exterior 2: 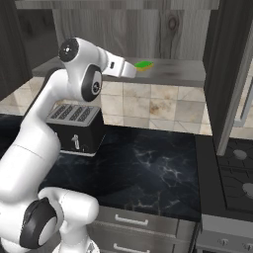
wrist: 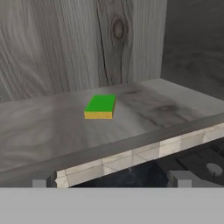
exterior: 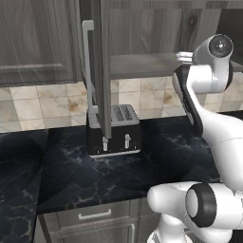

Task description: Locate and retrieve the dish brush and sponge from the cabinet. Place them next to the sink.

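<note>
Gripper fingers are standing wide apart and holding nothing, their two small tips poking up at the bottom of the hand view, just short of the front lip of the cabinet shelf. Spread that wide, they are, I would guess, being lined up to straddle the sponge, which is lying flat near the middle of the hand view, green side up and yellow layer underneath, set back from the edge with bare board all around it.

From the right base view, the sponge is sitting in the upper middle of the frame on the shelf, just beyond the end of the white arm, which is reaching up and forward from the lower left. The cabinet door is hanging open along the right side of that frame, which is why the shelf is lying exposed. In the left base view the same door is showing edge-on in the upper middle, its long silver handle running down beside it, with the toaster sitting on the dark marble countertop directly below.

I cannot make out the dish brush or the sink from where these views are looking. Judging by the gap, the hand is needing to travel further in over the board before closing.
</note>
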Available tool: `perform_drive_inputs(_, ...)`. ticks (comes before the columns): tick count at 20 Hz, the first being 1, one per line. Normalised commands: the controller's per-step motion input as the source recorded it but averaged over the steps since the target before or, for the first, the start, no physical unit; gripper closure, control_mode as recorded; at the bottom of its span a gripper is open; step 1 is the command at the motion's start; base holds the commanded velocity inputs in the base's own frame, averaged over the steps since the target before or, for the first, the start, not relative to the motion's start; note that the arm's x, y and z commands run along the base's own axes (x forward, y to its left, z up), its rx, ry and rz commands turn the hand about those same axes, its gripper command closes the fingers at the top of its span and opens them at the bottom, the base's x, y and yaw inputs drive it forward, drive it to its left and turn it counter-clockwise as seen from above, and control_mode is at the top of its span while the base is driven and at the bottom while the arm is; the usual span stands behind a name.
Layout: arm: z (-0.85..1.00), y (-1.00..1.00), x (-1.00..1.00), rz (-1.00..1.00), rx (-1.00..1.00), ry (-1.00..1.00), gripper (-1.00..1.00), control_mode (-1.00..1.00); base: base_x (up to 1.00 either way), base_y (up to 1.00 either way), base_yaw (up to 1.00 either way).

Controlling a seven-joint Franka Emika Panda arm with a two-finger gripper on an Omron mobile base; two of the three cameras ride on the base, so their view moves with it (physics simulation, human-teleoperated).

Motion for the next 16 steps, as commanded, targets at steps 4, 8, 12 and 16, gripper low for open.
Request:
perform_drive_inputs(4,0.00,0.00,0.03,0.00,0.00,0.01,-1.00,-1.00,0.00,0.00,0.00)
perform_drive_inputs(8,0.00,0.00,0.19,0.00,0.00,0.00,-1.00,-1.00,0.00,0.00,0.00)
perform_drive_inputs(12,0.00,0.00,0.28,0.00,0.00,0.00,-1.00,-1.00,0.00,0.00,0.00)
perform_drive_inputs(16,0.00,0.00,0.31,0.01,0.00,0.01,-1.00,-1.00,0.00,0.00,0.00)
